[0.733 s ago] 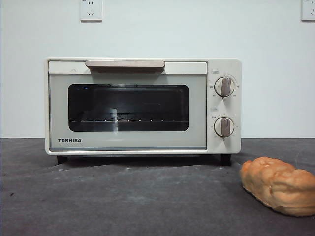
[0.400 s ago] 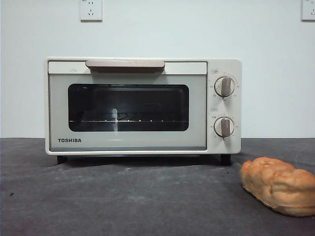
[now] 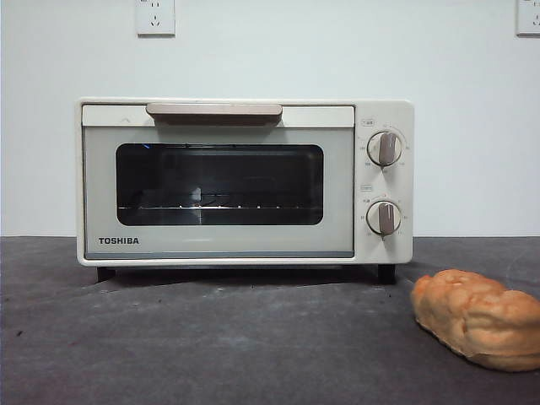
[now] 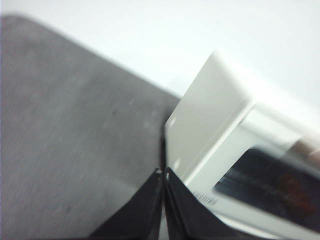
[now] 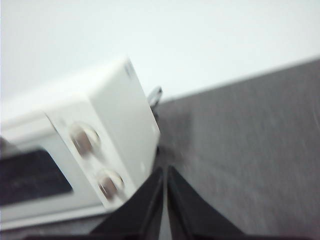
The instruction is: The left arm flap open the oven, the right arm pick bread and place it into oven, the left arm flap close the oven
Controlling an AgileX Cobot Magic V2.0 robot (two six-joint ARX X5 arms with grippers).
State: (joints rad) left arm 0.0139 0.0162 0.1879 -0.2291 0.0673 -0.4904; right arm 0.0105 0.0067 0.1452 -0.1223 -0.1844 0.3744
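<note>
Left gripper (image 4: 163, 172) and right gripper (image 5: 165, 170): jaws pressed together, empty. One boxy cream toaster oven (image 3: 245, 181); one knobbly glossy bread loaf (image 3: 478, 318) at the worktop's (image 3: 211, 337) right edge.

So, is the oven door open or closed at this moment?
Closed. The oven door sits flush with the front, its handle at the top; the bread lies outside on the table.

A dark grey table (image 3: 211, 346) stretches in front of me, its mottled surface running from the near edge to the far wall. That wall (image 3: 337, 51) is plain white and meets the table in a straight line. High on the far wall I see a white socket plate (image 3: 156, 17) to the left, and a second socket plate (image 3: 528, 17) at the far right, cut off by the frame's edge.
</note>
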